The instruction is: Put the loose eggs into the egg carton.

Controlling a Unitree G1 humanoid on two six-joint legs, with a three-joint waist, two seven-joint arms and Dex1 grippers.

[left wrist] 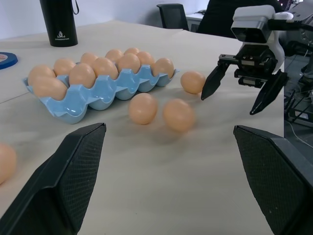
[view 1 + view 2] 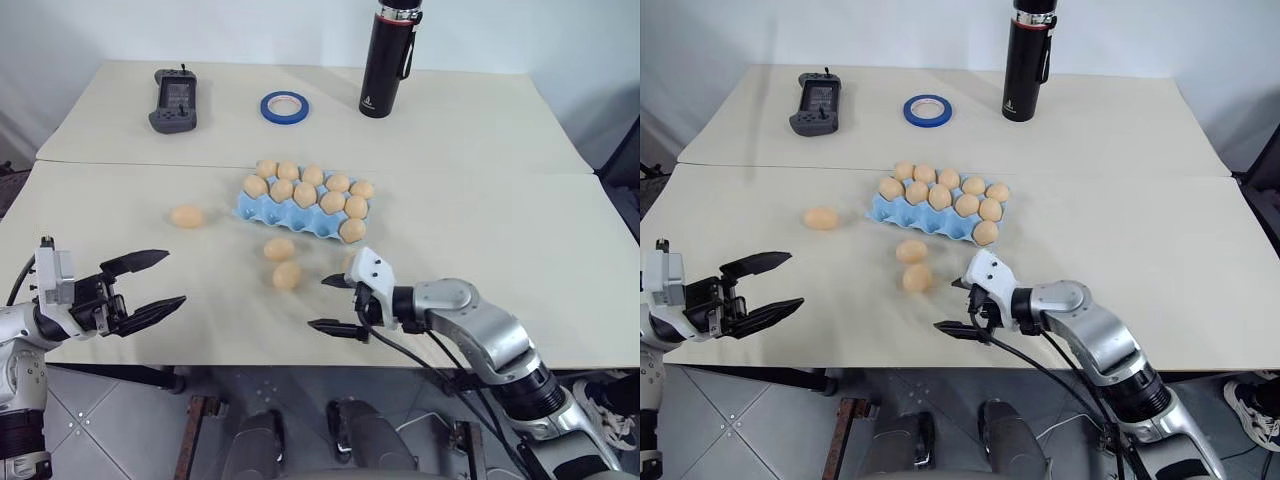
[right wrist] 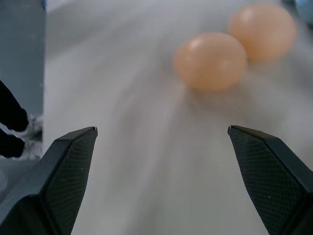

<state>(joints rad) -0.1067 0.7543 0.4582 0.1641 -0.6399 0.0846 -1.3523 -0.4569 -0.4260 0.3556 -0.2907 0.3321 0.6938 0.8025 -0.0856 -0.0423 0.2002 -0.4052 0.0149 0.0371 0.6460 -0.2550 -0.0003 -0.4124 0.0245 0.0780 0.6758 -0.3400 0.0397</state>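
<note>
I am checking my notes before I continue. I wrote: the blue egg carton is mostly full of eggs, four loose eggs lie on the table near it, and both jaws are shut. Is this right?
One thing is wrong: the jaws are not shut. Both the left gripper and the right gripper stand open and empty, as the left eye view shows. The rest holds: the egg carton is mostly full, and four loose eggs lie near it.

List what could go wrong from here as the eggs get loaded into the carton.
1. The right gripper, open, sits close to two loose eggs lying side by side; closing on one may knock the other rolling.
2. The egg carton looks mostly full, its free cups seemingly along the near edge; a lowered egg could bump seated ones.
3. One loose egg lies apart, nearer the open left gripper; a nudge could roll it.
</note>
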